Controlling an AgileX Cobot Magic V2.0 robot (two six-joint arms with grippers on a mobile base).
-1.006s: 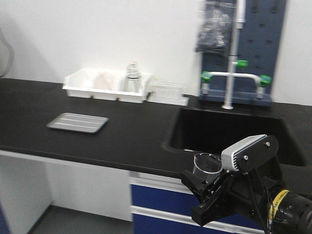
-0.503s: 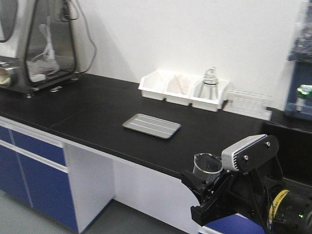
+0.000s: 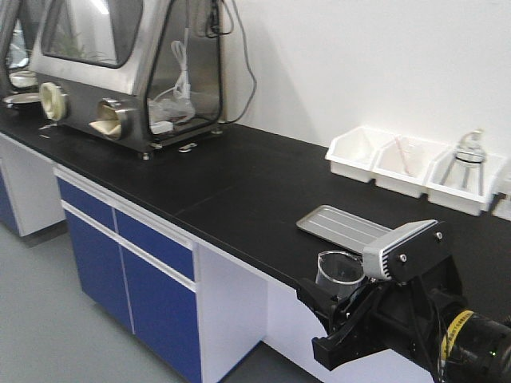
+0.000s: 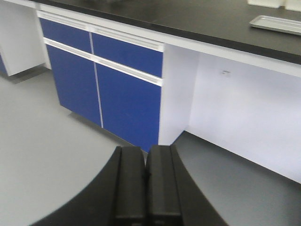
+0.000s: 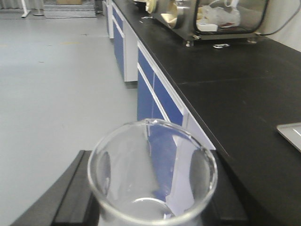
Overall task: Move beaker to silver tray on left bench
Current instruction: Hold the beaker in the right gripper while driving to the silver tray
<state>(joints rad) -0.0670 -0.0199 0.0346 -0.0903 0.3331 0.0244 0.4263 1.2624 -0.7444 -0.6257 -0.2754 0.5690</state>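
The beaker (image 3: 339,271), a small clear glass cylinder, is held upright in my right gripper (image 3: 334,307), which is shut on its lower wall. In the right wrist view the beaker (image 5: 153,174) fills the foreground between the two black fingers (image 5: 70,193), and it is empty. The silver tray (image 3: 343,227) lies flat on the black worktop of the left bench (image 3: 207,183), just beyond the beaker; its corner (image 5: 292,134) shows at the right edge. My left gripper (image 4: 146,162) is shut on nothing, higher than the worktop, with the silver tray (image 4: 277,23) at the top right of its view.
A steel and glass glove box (image 3: 120,72) stands at the bench's left end. White bins (image 3: 403,163) line the back wall, one holding a flask on a tripod (image 3: 467,159). Blue cabinet fronts (image 3: 128,263) sit under the bench, with grey floor (image 5: 56,80) in front.
The front view has swung left along the bench: sink and tap have left the view, the glove box has come in, the tray has shifted right. The beaker stays in the right gripper.
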